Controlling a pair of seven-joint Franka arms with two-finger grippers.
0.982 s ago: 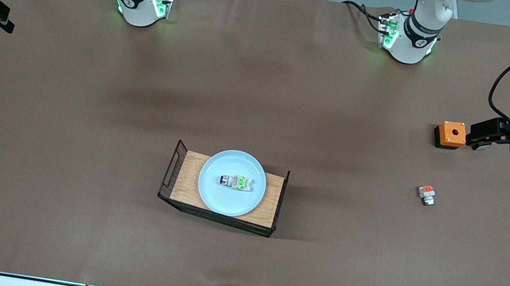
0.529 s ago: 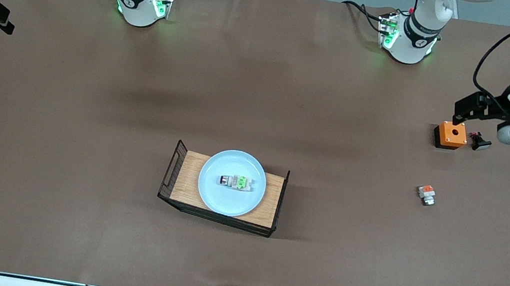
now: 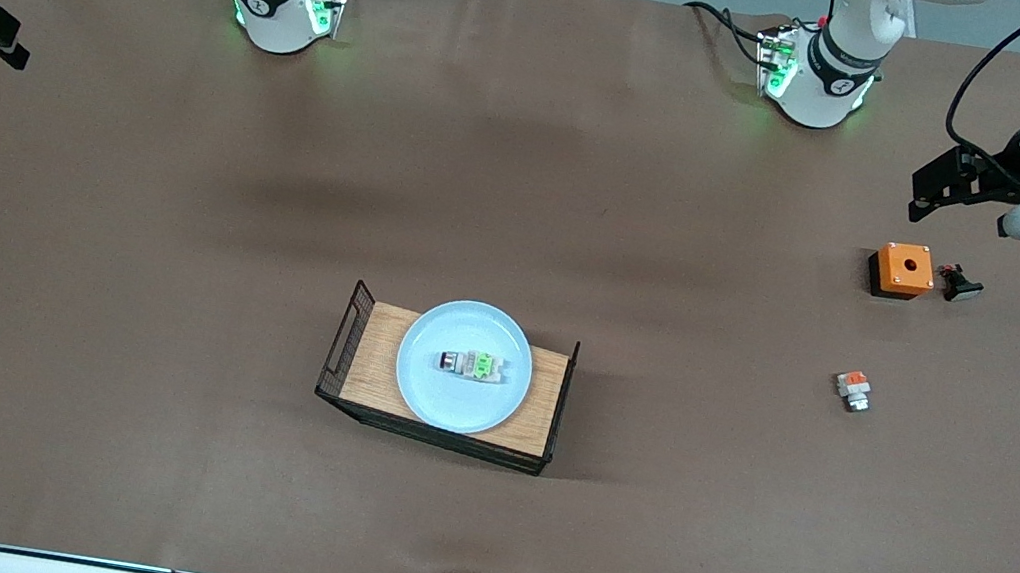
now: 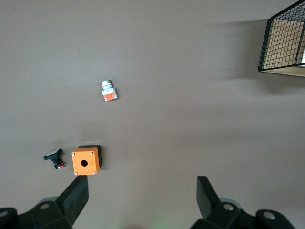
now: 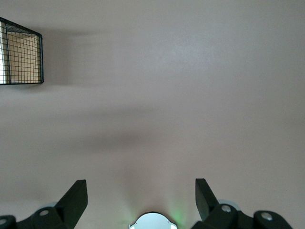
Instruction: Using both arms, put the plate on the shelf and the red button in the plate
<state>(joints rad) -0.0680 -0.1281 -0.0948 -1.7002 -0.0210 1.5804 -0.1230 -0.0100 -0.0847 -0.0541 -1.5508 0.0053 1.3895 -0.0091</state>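
The left end effector (image 4: 143,200) is held open and empty above the desk (image 3: 153,375) at the left arm's end, with the orange box (image 3: 901,269) and the black-stemmed button (image 3: 960,285) just below it. The red button (image 3: 471,365) is seen well apart from it, lying in the plate (image 3: 459,400) on the wooden tray (image 3: 372,362). The right end effector (image 5: 141,200) is held open and empty over bare desk, the tray's mesh end (image 5: 21,52) well apart from it.

The left pincer (image 3: 928,192) has moved away from the orange box (image 3: 902,269).
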